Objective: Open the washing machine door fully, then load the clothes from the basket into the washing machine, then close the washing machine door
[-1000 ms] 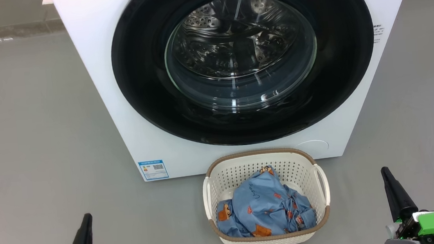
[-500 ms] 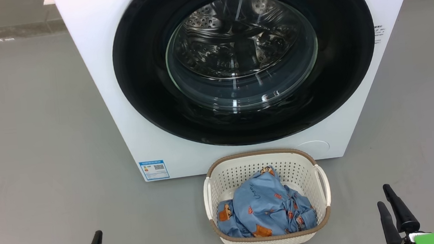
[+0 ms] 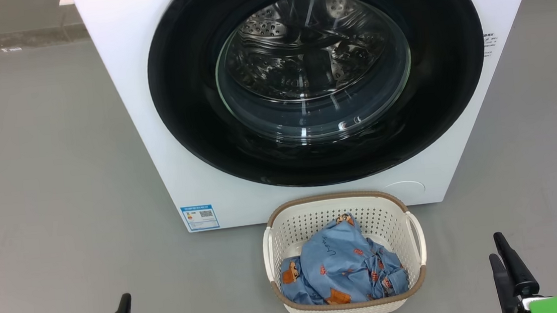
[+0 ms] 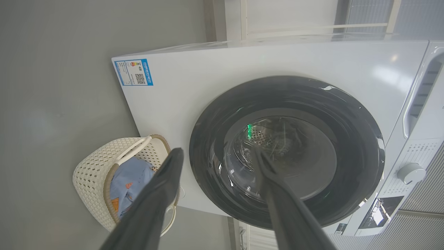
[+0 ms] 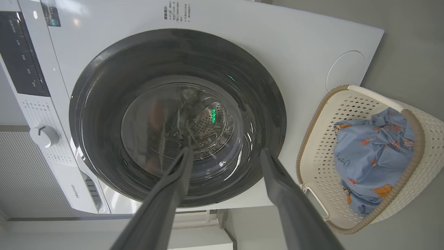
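Standing shut against the front of the washing machine, the door has not been opened, so I judge the task to be at its very start. All three steps are left: swinging the door fully open, moving the laundry across, and shutting the door again. Through the glass the steel drum looks empty. The basket sits on the floor just in front of the machine, below the door's lower rim and a little right of centre. The clothes lie heaped inside it, below its rim.

For room, the grey floor is bare on both sides of the machine and basket, so either arm has an open path forward. The tight spot is the middle, where the basket's back rim comes close under the black door ring. Whether the door would pass over it cannot be told from here. Neither a handle nor the hinge side can be made out on the ring.

The left gripper and the right gripper both have their fingers spread wide with nothing between them. They hang low at either side, well apart from the basket and the machine.
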Available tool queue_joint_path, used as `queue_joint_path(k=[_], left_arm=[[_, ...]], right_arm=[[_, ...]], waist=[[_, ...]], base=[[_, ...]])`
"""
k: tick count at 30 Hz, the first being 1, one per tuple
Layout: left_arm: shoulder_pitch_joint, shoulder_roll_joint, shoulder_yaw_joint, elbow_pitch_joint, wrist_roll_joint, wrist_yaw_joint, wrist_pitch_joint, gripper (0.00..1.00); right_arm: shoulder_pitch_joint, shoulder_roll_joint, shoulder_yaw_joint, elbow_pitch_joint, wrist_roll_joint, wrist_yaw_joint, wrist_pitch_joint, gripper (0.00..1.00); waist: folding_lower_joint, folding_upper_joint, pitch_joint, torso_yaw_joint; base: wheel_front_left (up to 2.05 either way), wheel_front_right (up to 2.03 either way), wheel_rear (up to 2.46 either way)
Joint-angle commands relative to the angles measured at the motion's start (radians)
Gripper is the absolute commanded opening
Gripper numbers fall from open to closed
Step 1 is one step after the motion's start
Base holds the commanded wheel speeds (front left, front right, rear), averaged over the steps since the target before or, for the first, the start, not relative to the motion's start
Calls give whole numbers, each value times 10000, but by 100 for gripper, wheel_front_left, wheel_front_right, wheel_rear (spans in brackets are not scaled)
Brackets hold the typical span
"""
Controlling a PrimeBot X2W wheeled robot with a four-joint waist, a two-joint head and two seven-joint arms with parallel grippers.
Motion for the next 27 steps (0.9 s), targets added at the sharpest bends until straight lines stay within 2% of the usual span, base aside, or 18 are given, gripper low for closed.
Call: queue_joint_path(k=[1,11,27], left_arm=[[-148,165,60,-287,159,-40,-89,100],[-169,188,104,-226,1396,-48,-384,100],[-156,226,211,-340,4025,-60,-855,100]], right_arm=[[-138,-73,82,-330,-256,3,-86,100],[-98,-87,235,-716,-1775,5,-379,100],[-76,-221,838,-1219,-5185,7,-846,100]], waist=[[-1,0,-2,1],[-1,0,-21,3],[-1,0,-44,15]], base=[[0,0,0],[0,0,0],[0,0,0]])
